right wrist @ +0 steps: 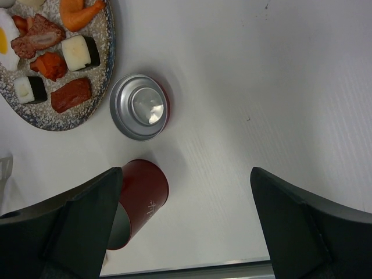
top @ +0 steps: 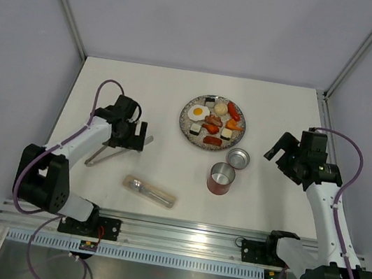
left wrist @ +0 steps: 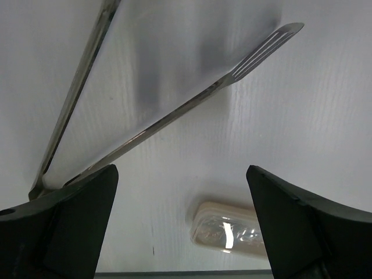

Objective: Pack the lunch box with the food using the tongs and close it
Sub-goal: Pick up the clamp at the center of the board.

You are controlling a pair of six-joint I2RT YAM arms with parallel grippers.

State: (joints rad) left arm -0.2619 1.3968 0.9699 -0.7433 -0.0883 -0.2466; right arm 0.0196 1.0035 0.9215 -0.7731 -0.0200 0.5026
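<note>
While spread, left hand [left wrist: 180,174] above tongs [left wrist: 174,114]

We count on the table [top: 282,112]: one plate [top: 184,121], one fried egg [top: 198,112], one pale ball [top: 220,107], three sushi blocks [top: 226,134], one lunch box [top: 221,178], one lid [top: 239,159], one tongs [top: 102,154], one clear cutlery case [top: 149,192]. The sausages [top: 212,141] and shrimp [right wrist: 78,10] beside the fried egg we can't count reliably: too crowded.

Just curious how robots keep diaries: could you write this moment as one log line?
left gripper: open over tongs | right gripper: open, empty | jar: upright, lid off beside it | food: on plate
</note>
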